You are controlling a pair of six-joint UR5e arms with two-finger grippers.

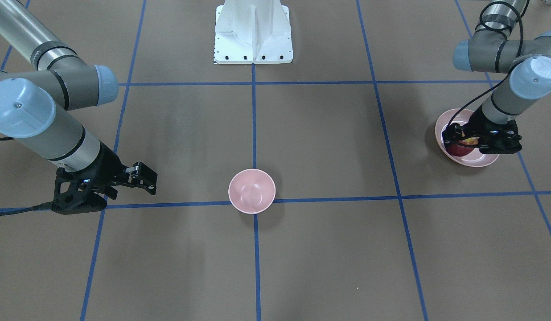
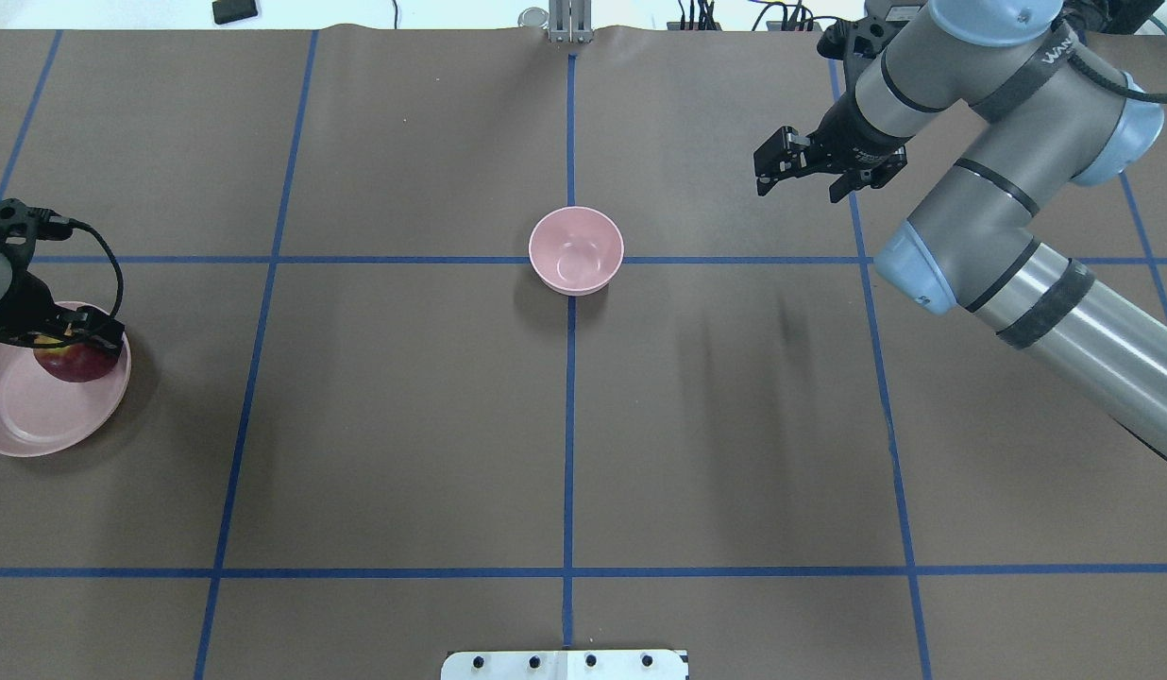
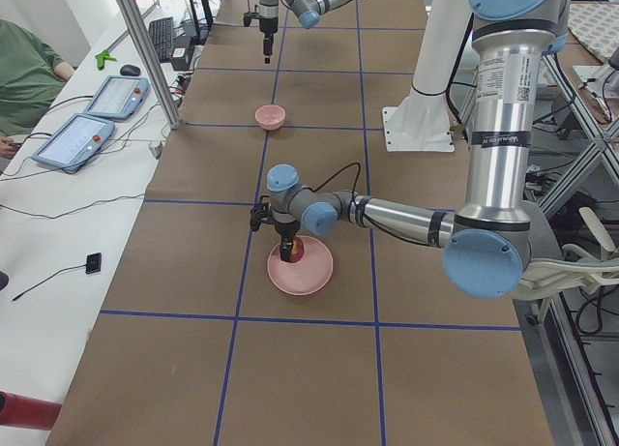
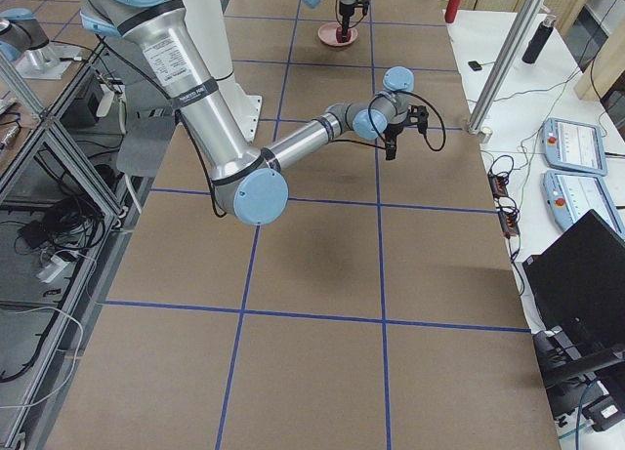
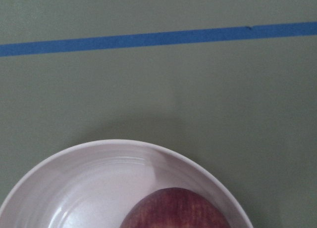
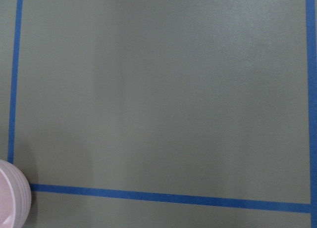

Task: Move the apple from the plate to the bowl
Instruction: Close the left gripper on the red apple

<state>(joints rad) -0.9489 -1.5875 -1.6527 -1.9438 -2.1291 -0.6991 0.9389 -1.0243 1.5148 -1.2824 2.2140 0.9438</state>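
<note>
Apple rests on the plate at far left, close to the rim. Left gripper sits over it; clamping cannot be confirmed. Bowl stands centre, well apart. Right gripper hangs released and empty. Risk: an off-centre pinch lets the round apple roll free, and the narrow bowl leaves little margin for placement.

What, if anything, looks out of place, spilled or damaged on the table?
Nothing stands out. The bowl sits upright and empty at the centre; the apple looks whole on the plate, near its rim, with the left gripper over it.
</note>
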